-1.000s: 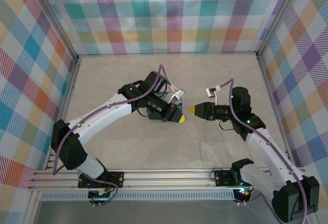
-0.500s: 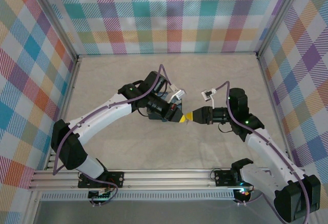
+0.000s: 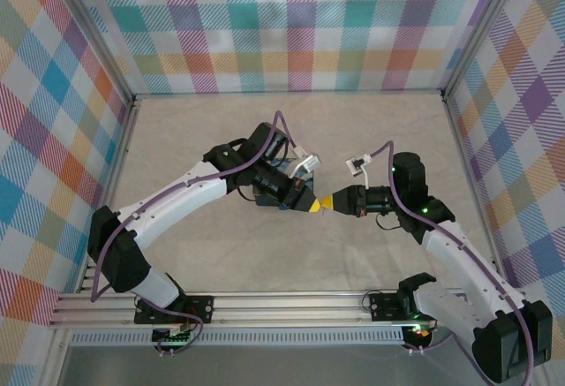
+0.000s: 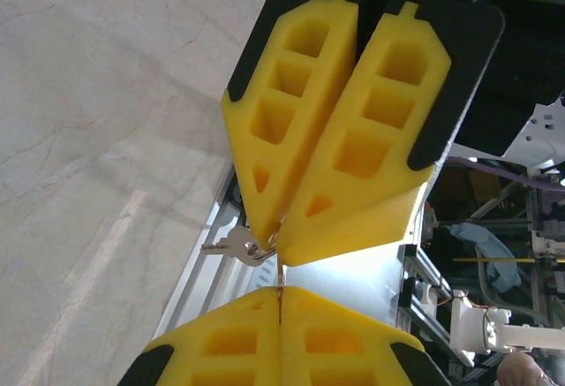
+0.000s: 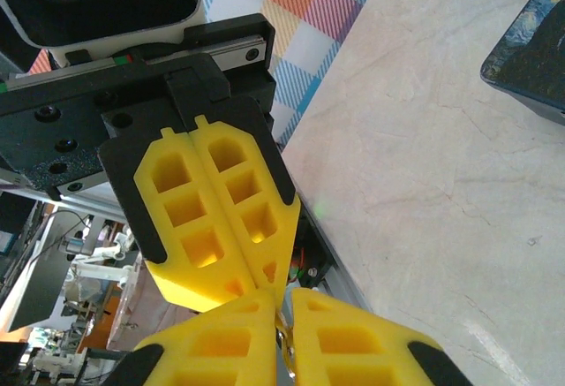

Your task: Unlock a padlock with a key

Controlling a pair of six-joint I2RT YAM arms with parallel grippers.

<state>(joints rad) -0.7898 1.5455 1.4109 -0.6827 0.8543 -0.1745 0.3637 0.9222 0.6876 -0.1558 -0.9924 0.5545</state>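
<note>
Fig.: L gripper (image 3: 311,202) and R gripper (image 3: 327,201) meet tip to tip above mid table (image 3: 221,139). L yellow fingers are pressed together, R ones still closing, small gap. Key (image 4: 231,245) sits at the junction, its bow and ring sticking out beside the R tips, with a thin metal part pinched btwn the L tips. Dark-blue item (image 5: 530,46) lies on the table; ID unclear.

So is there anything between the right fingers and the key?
Nothing visible. The right fingers are closing on the key, meeting the left fingers tip to tip, with the key's head poking out beside them.
</note>
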